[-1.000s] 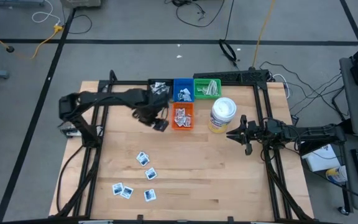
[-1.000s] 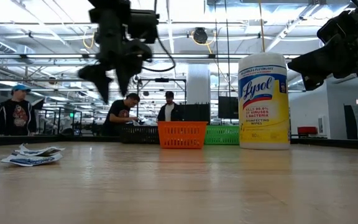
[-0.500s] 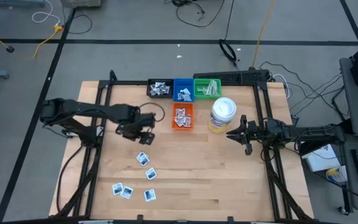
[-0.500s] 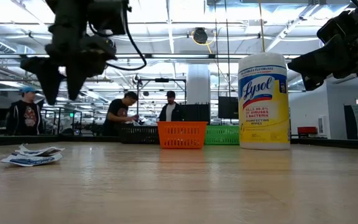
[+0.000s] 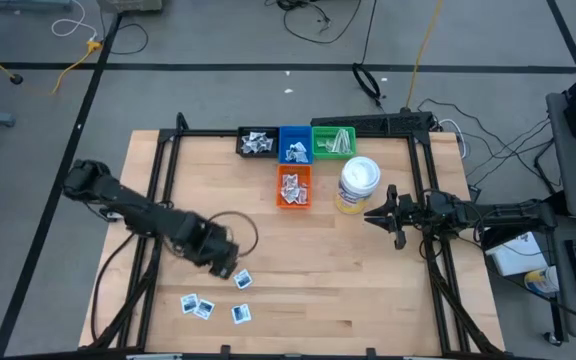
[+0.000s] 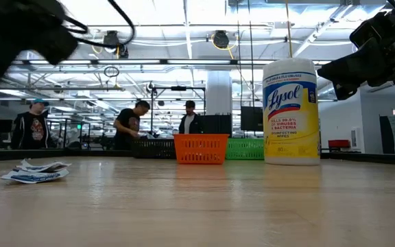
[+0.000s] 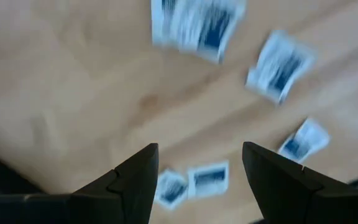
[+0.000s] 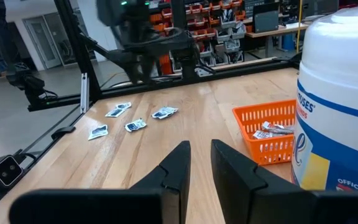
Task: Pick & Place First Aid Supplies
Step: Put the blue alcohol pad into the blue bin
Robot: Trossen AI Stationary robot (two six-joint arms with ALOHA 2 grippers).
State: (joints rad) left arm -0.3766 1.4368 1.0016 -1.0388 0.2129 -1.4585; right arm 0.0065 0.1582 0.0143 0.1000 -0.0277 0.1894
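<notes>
The first aid supplies are small white packets with blue print. Several lie loose on the wood near the table's front left (image 5: 240, 281), (image 5: 197, 306), (image 7: 280, 65), (image 6: 36, 171). More fill the orange basket (image 5: 294, 187) and the black (image 5: 257, 142), blue (image 5: 294, 145) and green (image 5: 334, 142) bins at the back. My left gripper (image 5: 224, 263) (image 7: 197, 168) hangs open above the loose packets, pointing down, with nothing between its fingers. My right gripper (image 5: 380, 214) (image 8: 201, 163) waits level at the right, slightly open and empty.
A Lysol wipes canister (image 5: 358, 185) (image 6: 290, 110) stands right of the orange basket, just in front of my right gripper. A black frame (image 5: 168, 190) runs along the table's sides. People stand in the room behind the table (image 6: 130, 123). Bare wood lies across the near middle and right (image 5: 348, 290).
My left gripper has swung from beside the orange basket toward the table's near-left, over the loose packets, sinking a little and turning at the wrist. It stays open. It now covers one packet in the high view. The packets have not moved.
</notes>
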